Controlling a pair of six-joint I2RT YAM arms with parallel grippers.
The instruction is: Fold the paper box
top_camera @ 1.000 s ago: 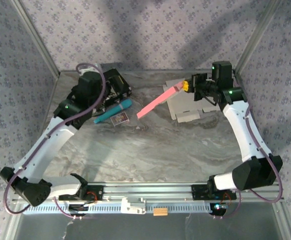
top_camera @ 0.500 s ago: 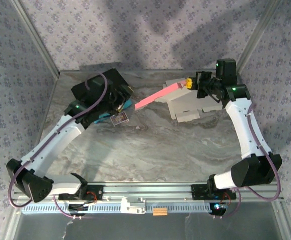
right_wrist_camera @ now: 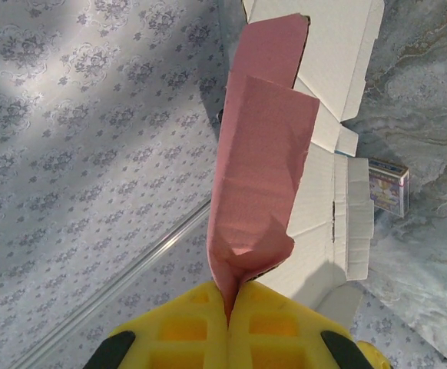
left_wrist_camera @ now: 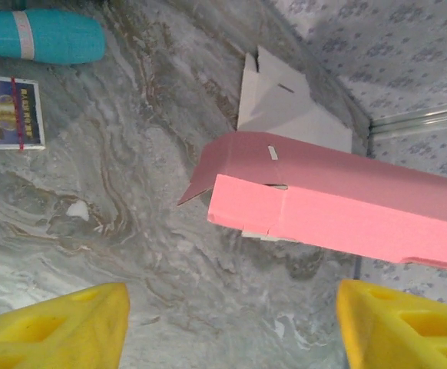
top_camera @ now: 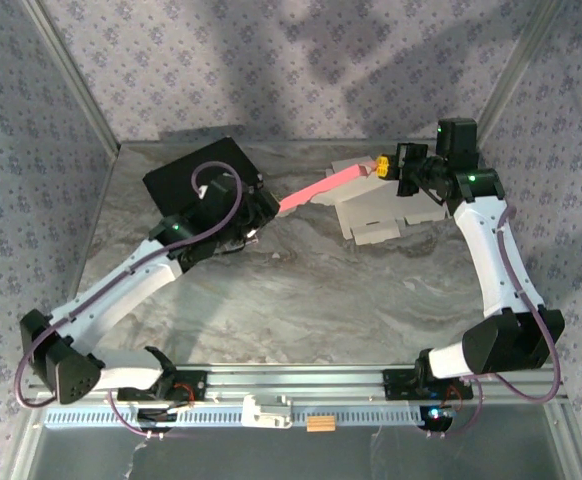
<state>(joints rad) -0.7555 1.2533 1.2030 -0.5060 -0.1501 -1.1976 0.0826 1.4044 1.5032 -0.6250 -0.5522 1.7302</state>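
On the table (top_camera: 301, 290) lies the white cardboard sheet (top_camera: 371, 215). Above it, slanting off to its left, hangs the pink paper box (top_camera: 321, 190), its long sides folded up and its end flaps loose. I judge the folding partly done, with the end flaps left to do. My right pincer (right_wrist_camera: 227, 307) is pinched tight on the end over the sheet. My left pincer (left_wrist_camera: 231, 330), spread wide and empty, faces the free end.

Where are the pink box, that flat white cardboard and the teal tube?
pink paper box (left_wrist_camera: 331, 219), left wrist view, middle of its long side face.
flat white cardboard (top_camera: 371, 215), top external view, its flat middle panel.
teal tube (left_wrist_camera: 43, 37), left wrist view, middle of its body.
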